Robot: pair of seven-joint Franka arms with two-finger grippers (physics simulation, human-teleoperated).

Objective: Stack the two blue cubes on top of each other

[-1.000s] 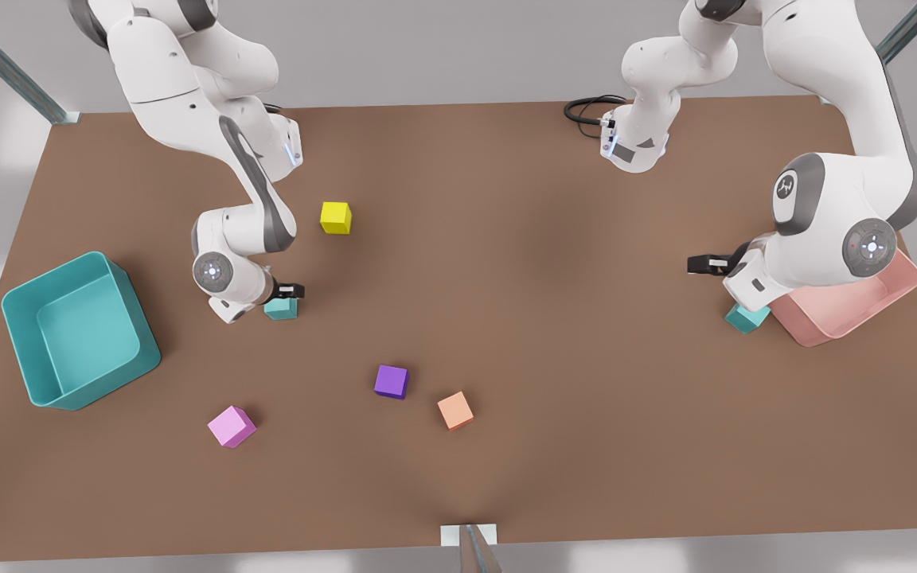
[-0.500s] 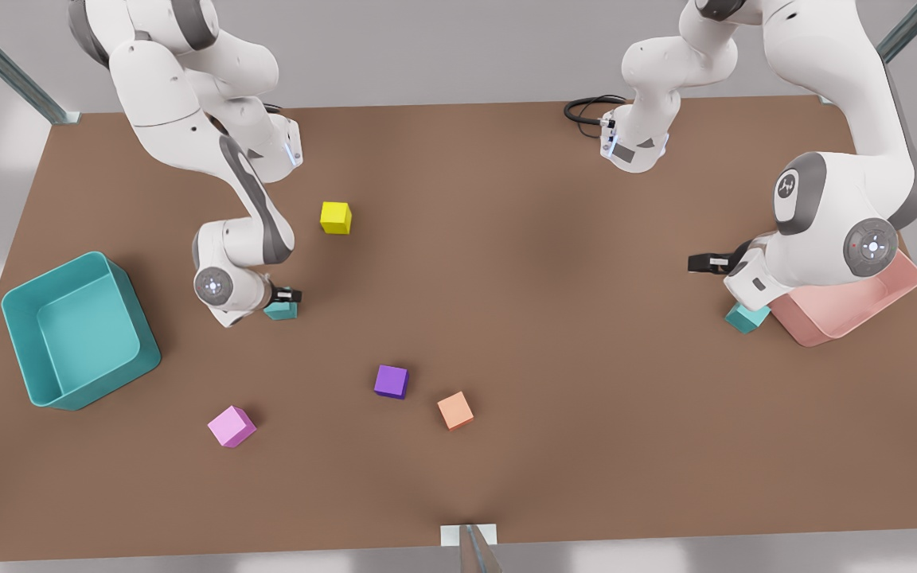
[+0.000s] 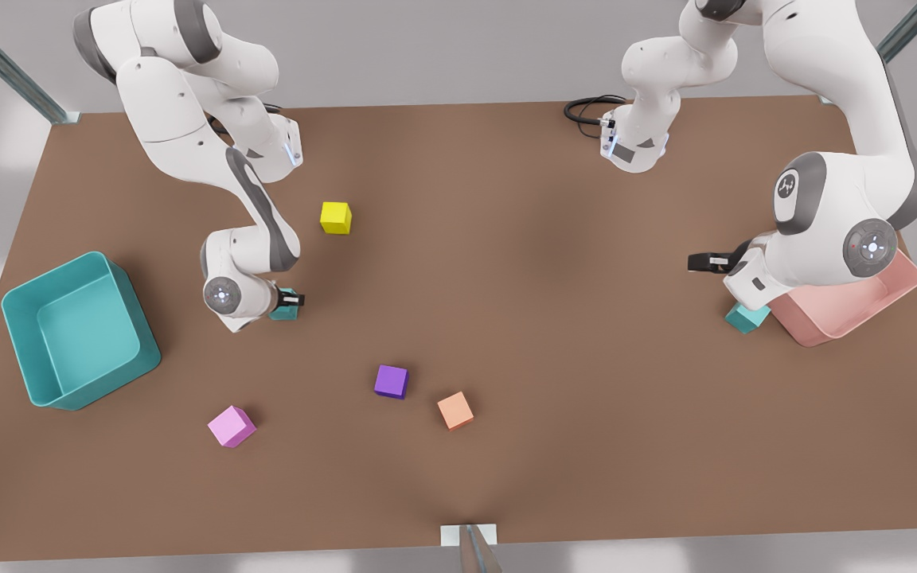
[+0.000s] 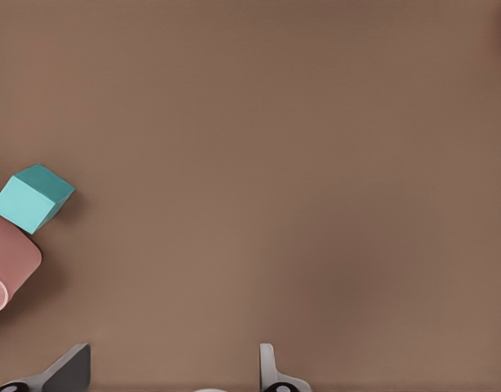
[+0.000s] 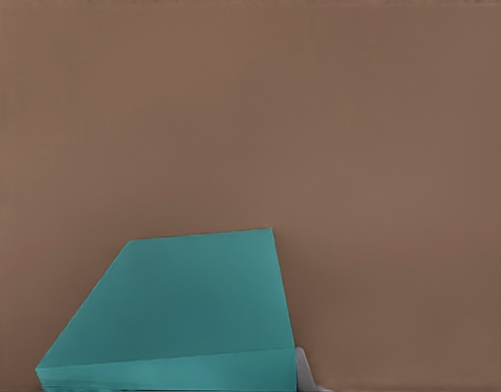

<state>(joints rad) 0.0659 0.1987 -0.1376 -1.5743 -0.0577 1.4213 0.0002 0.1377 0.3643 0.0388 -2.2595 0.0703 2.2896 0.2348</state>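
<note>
My right claw (image 3: 290,300) has sunk onto one small matte teal cube (image 3: 284,310) on the brown bench (image 3: 554,239); whether it is clamped, I cannot tell. My left claw (image 3: 705,263), prongs apart, waits above the other teal cube (image 4: 31,197), just beside the pink bin (image 3: 848,310).

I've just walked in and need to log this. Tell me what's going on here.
The right gripper is low over one blue cube on the table, on the front view's left; whether it has a grip can't be told. The left gripper is open and hangs near the other blue cube, which sits next to the pink bin. Nothing is stacked yet.
</note>
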